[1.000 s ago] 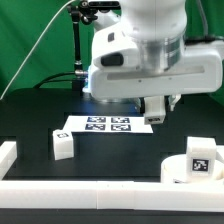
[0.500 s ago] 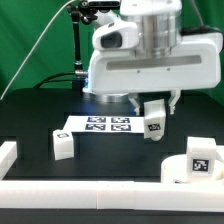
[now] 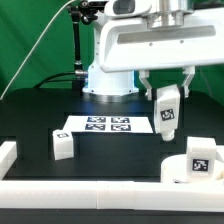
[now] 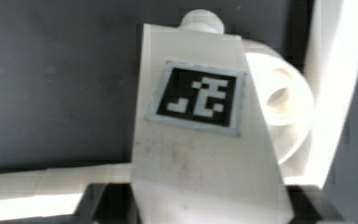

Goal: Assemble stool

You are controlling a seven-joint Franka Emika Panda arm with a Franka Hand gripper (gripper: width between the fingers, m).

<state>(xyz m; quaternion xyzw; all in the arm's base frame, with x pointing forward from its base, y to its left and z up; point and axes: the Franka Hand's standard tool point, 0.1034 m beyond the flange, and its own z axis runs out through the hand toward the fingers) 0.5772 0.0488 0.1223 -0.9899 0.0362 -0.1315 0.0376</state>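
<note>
My gripper [image 3: 165,92] is shut on a white block leg [image 3: 166,111] with a black-and-white tag and holds it well above the table at the exterior view's right. In the wrist view the leg [image 4: 197,110] fills the middle, its tag facing the camera, with dark fingers [image 4: 108,200] at either side of its base. The round white seat [image 3: 194,162] with a tagged white block standing in it sits at the front right, below the leg; it also shows behind the leg in the wrist view [image 4: 297,100]. Another white leg [image 3: 62,146] lies on the table at the left.
The marker board [image 3: 105,126] lies flat in the middle of the black table. A long white border rail [image 3: 90,190] runs along the front, with a short white end piece [image 3: 7,155] at the left. The arm's base stands behind.
The gripper has risen with the leg in it and moved toward the exterior view's right. The seat and the other leg have not moved.
</note>
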